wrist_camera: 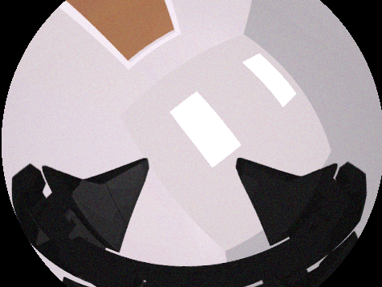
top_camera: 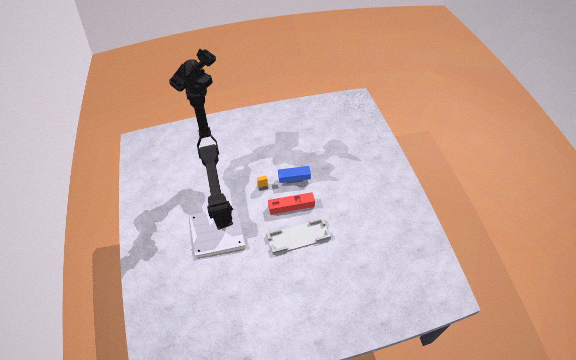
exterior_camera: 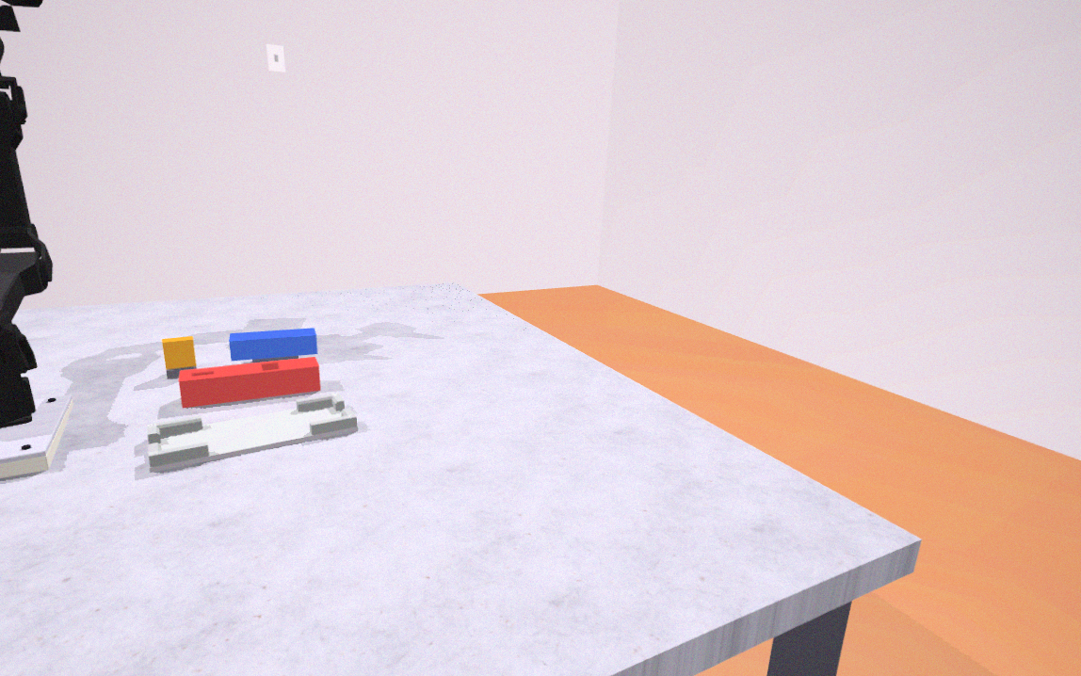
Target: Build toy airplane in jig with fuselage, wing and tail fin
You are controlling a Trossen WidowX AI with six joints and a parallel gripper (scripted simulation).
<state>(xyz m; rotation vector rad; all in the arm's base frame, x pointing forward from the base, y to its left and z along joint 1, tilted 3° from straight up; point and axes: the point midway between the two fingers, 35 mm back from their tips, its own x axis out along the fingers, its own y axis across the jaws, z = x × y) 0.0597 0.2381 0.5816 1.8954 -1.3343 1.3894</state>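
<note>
The red fuselage [top_camera: 291, 206] [exterior_camera: 250, 386] lies on the table behind the jig, its two sockets facing up. The pale cradle jig [top_camera: 298, 237] [exterior_camera: 247, 432] is empty, with raised corner walls. The blue wing [top_camera: 294, 174] [exterior_camera: 273, 346] rests behind the fuselage, raised on its grey tab underneath. The orange tail fin [top_camera: 262, 181] [exterior_camera: 178, 353] stands on its grey base left of the wing. My gripper [wrist_camera: 193, 163] is open and empty, its fingertips wide apart in the wrist view. It is high above the table, far from all the parts.
The arm's white base plate [top_camera: 221, 246] [exterior_camera: 20, 462] is left of the jig. The black arm rises from it. The table's [top_camera: 361, 276] [exterior_camera: 518, 557] right edge lies beyond the parts. The wrist view shows walls and bright ceiling panels [wrist_camera: 205, 129], with none of the parts.
</note>
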